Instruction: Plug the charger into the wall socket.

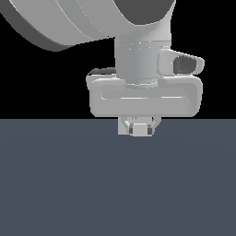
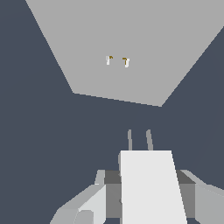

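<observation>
The wall socket [image 2: 131, 35] is a large flat pale slab ahead of the wrist camera, with two tiny dark-yellowish holes [image 2: 117, 61] near its middle. My gripper [image 2: 146, 194] is shut on the charger [image 2: 148, 183], a small white block with two thin prongs [image 2: 139, 140] pointing toward the slab. A gap of dark floor shows between the prong tips and the slab. The prongs sit a little to one side of the holes. In the exterior view the gripper [image 1: 138, 131] hangs low over the floor, holding the charger [image 1: 138, 130], and the socket is mostly hidden behind the hand.
A flat dark blue-grey floor [image 1: 69, 184] spreads all around. The arm's large pale links [image 1: 92, 23] fill the upper part of the exterior view against a black background.
</observation>
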Available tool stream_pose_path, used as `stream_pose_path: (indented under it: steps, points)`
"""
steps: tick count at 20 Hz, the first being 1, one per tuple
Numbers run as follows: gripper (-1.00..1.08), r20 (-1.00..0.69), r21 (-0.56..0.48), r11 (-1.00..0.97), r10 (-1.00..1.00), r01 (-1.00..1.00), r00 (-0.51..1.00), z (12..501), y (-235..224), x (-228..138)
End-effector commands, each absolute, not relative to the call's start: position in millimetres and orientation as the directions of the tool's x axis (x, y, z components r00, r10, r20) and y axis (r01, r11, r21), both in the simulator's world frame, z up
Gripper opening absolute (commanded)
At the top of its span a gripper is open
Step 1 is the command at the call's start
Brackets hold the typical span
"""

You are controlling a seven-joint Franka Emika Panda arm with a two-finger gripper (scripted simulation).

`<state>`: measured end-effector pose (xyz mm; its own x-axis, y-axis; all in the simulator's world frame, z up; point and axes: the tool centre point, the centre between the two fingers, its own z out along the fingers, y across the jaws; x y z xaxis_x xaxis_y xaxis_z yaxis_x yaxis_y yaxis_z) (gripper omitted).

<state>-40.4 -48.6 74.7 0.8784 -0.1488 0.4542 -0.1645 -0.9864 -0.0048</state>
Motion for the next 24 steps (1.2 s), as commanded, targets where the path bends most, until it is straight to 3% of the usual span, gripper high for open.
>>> stream_pose_path:
  steps: [1,24]
  points:
    - [-1.0,0.455,-0.006,-0.982,-0.17,-0.188,0.874,78,-45,-39]
    - [-1.0,0.45,-0.002,-0.944,-0.295,-0.329,0.843,99,-24,-25]
